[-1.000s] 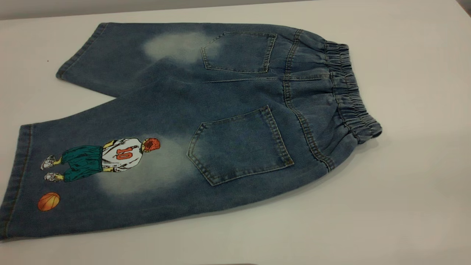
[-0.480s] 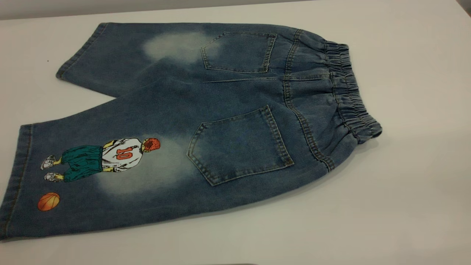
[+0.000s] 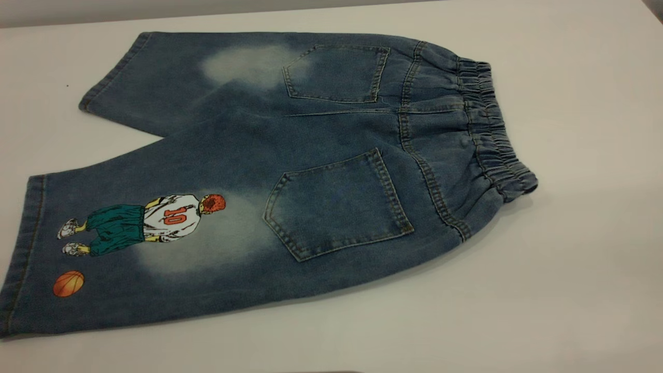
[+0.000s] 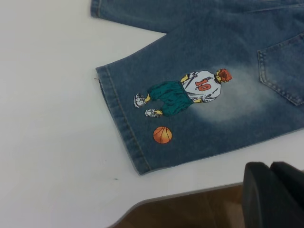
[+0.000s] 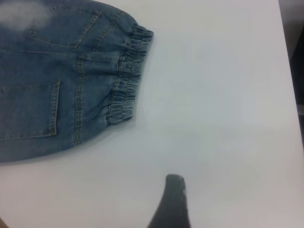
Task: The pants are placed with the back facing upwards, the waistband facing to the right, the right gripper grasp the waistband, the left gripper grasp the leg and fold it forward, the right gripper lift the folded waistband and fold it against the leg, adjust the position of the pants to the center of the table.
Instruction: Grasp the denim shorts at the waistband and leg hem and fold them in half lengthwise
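White tabletop (image 3: 570, 259) fills your whole scene, smooth and pale, with a strip of brown showing past its near edge in your left wrist view. Your left gripper (image 4: 275, 194), plain black with broad wedge fingers, hangs off that near edge, clear of the cloth; whether its fingers are parted or closed, you cannot tell from here. Your right gripper (image 5: 172, 202) shows only one dark wedge tip above bare table, well apart from the gathered elastic waistband (image 5: 126, 76), so its state is likewise unclear. Neither one is holding anything you can see. Out from there lie the faded blue denim shorts (image 3: 290, 171), spread flat with the back up and both back pockets showing. Taking the waistband as your marker, it sits at the right end of the garment. The printed leg (image 3: 129, 243), with the number 10 basketball player and the orange ball (image 3: 68, 284), stretches away from it to the left, nearest the left gripper. The plain leg (image 3: 171, 72) lies beyond the printed one, splayed apart from it at the hems.
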